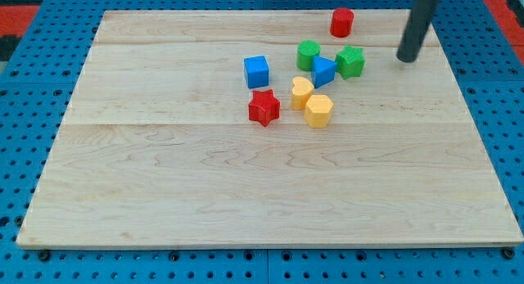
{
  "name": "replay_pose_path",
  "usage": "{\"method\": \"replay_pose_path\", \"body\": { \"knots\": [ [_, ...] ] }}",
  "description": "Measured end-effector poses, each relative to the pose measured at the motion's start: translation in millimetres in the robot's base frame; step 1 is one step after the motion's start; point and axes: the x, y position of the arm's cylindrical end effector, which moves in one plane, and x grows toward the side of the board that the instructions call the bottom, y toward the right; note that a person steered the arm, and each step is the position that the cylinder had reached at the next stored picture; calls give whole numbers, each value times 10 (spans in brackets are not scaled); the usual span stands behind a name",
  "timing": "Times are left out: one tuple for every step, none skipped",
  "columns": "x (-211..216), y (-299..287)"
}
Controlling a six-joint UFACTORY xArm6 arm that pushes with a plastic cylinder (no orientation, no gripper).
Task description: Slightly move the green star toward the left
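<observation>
The green star (350, 62) sits on the wooden board (164, 178) near the view's upper right, touching a blue triangular block (322, 72) on its left. My tip (406, 58) is to the right of the green star, a short gap away, and touches no block. A green round block (308, 54) lies just left of the blue triangular block.
A red cylinder (341, 23) stands near the board's top edge. A blue cube (256, 71), a red star (264, 107), a yellow heart (302, 92) and a yellow hexagonal block (318, 110) lie left of and below the green star. A blue pegboard (24, 87) surrounds the board.
</observation>
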Motion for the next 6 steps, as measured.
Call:
{"method": "replay_pose_path", "body": {
  "knots": [
    [85, -500],
    [-216, -691],
    [-298, -746],
    [-640, -831],
    [-782, -1386],
    [-1033, -1302]
  ]
}}
